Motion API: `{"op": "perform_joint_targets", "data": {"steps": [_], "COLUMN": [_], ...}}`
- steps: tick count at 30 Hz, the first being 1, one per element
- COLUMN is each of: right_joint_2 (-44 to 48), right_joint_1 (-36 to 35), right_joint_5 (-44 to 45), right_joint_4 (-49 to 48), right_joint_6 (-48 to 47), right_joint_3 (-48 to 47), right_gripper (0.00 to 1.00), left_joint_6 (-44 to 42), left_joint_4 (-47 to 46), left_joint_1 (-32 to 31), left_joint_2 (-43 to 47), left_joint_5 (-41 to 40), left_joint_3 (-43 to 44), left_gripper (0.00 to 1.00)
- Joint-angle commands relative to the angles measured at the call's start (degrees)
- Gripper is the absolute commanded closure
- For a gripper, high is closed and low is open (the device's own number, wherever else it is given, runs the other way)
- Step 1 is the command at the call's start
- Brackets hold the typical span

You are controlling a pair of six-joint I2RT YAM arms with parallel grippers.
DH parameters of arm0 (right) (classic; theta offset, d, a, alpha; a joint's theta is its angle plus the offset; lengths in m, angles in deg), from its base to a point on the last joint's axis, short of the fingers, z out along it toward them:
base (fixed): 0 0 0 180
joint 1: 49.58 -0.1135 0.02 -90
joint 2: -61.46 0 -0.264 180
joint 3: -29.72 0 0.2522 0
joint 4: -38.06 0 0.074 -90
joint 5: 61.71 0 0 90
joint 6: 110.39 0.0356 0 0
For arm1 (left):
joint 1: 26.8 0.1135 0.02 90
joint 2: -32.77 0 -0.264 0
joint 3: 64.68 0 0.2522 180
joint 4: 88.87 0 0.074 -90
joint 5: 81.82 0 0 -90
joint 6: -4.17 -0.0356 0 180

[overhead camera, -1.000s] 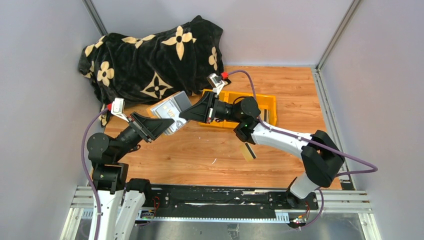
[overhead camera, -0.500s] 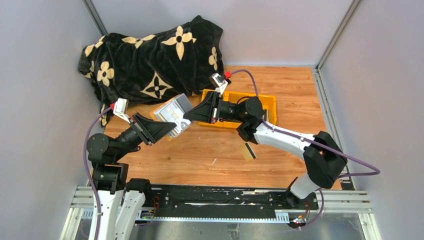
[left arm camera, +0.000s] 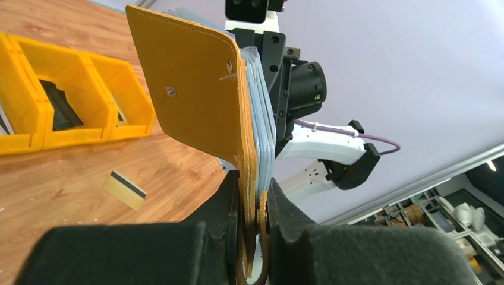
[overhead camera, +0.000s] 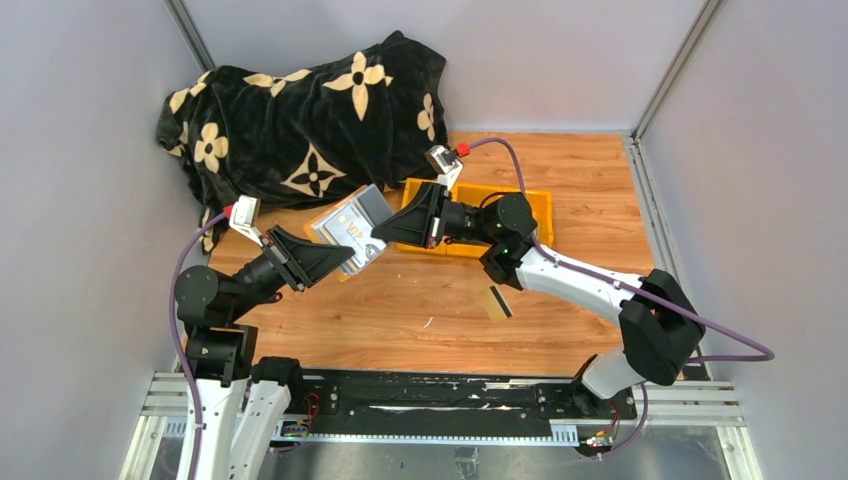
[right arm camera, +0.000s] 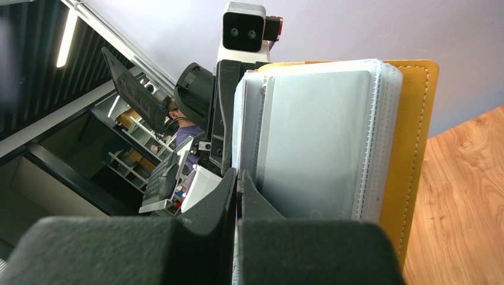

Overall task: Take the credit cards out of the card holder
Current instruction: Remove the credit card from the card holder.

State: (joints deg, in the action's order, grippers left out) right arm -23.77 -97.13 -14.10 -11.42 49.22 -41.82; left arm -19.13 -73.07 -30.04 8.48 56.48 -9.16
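Wooden table (overhead camera: 400, 330), one loose credit card (overhead camera: 497, 303); one card holder (overhead camera: 347, 222) clamped by left gripper (left arm camera: 252, 195); right gripper (right arm camera: 238, 178) pinched together.

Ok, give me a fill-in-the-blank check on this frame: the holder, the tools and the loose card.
1. The left tool is clamped on the ____, holding it in the air.
2. The right tool has its jaws ____ at the edge of the clear pockets.
3. One tan card with a black stripe lies loose on the ____.
4. The bin tray behind the right arm is ____ in colour.
Missing words: card holder; shut; table; yellow.
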Motion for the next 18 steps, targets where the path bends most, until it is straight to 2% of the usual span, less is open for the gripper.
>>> {"op": "perform_joint_targets", "data": {"steps": [1, 6, 12, 15, 17, 18], "right_joint_2": [1.0, -0.5, 0.2, -0.2, -0.8, -0.8], "right_joint_1": [2.8, 3.9, 3.9, 2.6, 1.7, 1.3], "right_joint_5": [2.7, 0.4, 3.4, 1.4, -1.0, -2.0], "right_joint_4": [-6.6, -4.9, -9.6, -11.2, -11.0, -10.1], "right_joint_6": [1.8, 1.2, 2.3, 3.7, 4.1, 3.8], "right_joint_3": [-0.1, -3.1, 1.3, 1.0, -0.5, -1.0], "right_gripper": [1.0, 1.0, 1.0, 0.99, 0.81, 0.75], "left_joint_6": [0.6, 0.6, 0.7, 0.6, 0.5, 0.5], "left_joint_4": [-1.8, -1.5, -1.7, -1.8, -1.8, -1.6], "left_joint_1": [-0.3, -0.3, -0.3, -0.3, -0.3, -0.3], "left_joint_2": [0.3, 0.2, 0.0, -0.1, -0.1, -0.1], "left_joint_5": [1.6, 1.8, 0.9, 0.7, 0.5, 0.4], "left_joint_3": [1.7, 2.0, 2.3, 2.3, 2.0, 1.9], "left_gripper": [0.91, 0.89, 0.87, 0.88, 0.89, 0.89]}}
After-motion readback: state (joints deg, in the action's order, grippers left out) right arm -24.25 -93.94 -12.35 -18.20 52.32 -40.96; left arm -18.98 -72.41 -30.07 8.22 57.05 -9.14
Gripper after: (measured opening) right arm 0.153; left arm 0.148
